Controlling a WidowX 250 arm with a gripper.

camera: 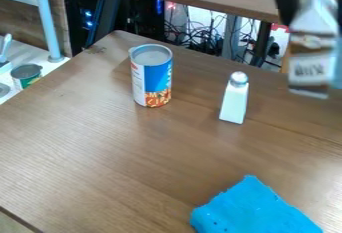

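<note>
- gripper point(308, 1): at the upper right, grasping a brown-and-white carton point(311, 67) by its upper part.
- carton: hung roughly upright beneath the gripper, to the right of a white shaker point(234, 101) with a silvery top.
- shaker: stood upright on the brown wooden table point(87, 132), apart from the can.
- can point(152, 79): blue, white and orange, stood upright to the left of the shaker.
- blue cloth point(254, 209): lay flat at the table's near side.
- smaller can point(27, 78): rested on a white surface point(41, 54) at the far left.
</note>
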